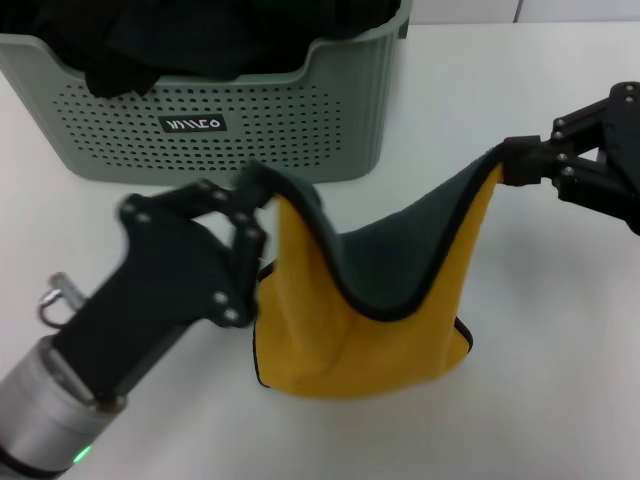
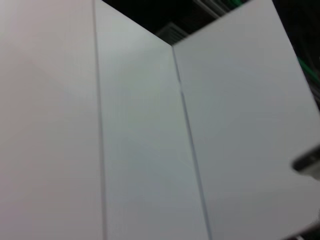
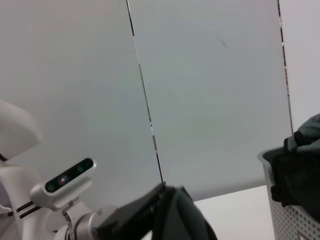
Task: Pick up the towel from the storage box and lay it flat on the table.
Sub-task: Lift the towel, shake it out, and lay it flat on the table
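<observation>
Jaws of both grippers are seen clenched on opposite corners of the towel (image 1: 390, 300) in the head view, so that the cloth is hung between them like a sling. The left gripper (image 1: 250, 215) is placed at about ten o'clock of the towel, its jaws pinched on the dark-edged corner; the right gripper (image 1: 512, 162) is held at about two o'clock, its jaws closed on the other raised corner. The grey reverse is shown along the sagging upper edge, while the mustard-yellow face is turned forward and the lowest fold is rested on the white tabletop (image 1: 560, 400). The storage box (image 1: 240, 120) is stood on the tabletop at about eleven o'clock of the towel, apart from it, with black fabric (image 1: 200, 40) piled inside above its rim.

From the left wrist view, mostly pale wall panels (image 2: 140, 140) with thin seams are shown; neither jaws nor towel are visible.

From the right wrist view, a dark fold of the towel (image 3: 182, 217) is seen against a black gripper part, with the left arm's wrist camera (image 3: 67, 180) beyond it, a corner of the storage box (image 3: 287, 215) with black fabric (image 3: 300, 170) at the edge, and grey wall panels (image 3: 210, 90) behind.
</observation>
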`<state>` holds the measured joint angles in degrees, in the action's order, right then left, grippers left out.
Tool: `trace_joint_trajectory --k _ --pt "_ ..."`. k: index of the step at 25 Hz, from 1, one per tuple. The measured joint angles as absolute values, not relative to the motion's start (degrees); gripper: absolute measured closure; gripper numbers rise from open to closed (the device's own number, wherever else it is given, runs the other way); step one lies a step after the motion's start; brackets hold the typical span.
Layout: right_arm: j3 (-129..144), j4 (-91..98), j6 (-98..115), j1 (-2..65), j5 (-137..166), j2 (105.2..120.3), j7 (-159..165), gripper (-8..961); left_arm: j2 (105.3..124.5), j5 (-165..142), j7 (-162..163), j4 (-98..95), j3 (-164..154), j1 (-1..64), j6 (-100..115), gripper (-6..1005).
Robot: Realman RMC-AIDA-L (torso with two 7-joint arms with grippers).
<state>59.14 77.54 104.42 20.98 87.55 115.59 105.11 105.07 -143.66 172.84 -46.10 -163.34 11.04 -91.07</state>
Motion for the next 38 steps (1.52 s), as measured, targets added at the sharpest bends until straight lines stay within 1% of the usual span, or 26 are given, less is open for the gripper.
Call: trace_joint_trajectory --k 2,4,5,8,10,17,22,24,38 --pt "58.96 77.35 104.41 21.00 87.54 115.58 105.11 927 104.37 -145.27 172.87 -46.37 -163.38 12.27 -88.43 976" --pt "58.87 77.29 104.40 21.05 87.55 115.56 105.11 927 104.20 -145.09 172.88 -46.41 -163.35 12.33 -87.77 975" --pt "58.88 77.24 104.40 21.07 87.54 115.57 105.11 927 104.25 -144.32 172.87 -46.40 -163.34 11.96 -87.96 975" --pt "59.00 76.81 104.40 21.21 87.55 115.66 105.11 926 105.19 -140.59 172.84 -46.47 -163.23 10.10 -91.19 975" --pt "59.09 76.52 104.40 21.44 87.54 115.64 105.11 926 105.38 -140.66 172.76 -46.42 -163.20 9.93 -92.35 975" --pt "59.28 76.45 104.35 21.69 87.54 115.57 105.12 925 104.44 -144.20 172.74 -45.44 -163.26 11.38 -92.64 974" --pt "59.09 75.86 104.32 21.71 87.46 115.58 105.12 925 103.48 -147.02 172.84 -45.56 -163.34 14.10 -90.80 974" --pt "58.95 75.70 104.28 21.71 87.26 115.61 105.12 924 103.40 -145.81 172.86 -45.66 -163.33 14.38 -90.49 974" --pt "59.30 75.03 104.09 22.50 87.48 115.64 104.49 923 102.88 -133.57 172.79 -52.58 -163.15 10.35 -91.40 973"
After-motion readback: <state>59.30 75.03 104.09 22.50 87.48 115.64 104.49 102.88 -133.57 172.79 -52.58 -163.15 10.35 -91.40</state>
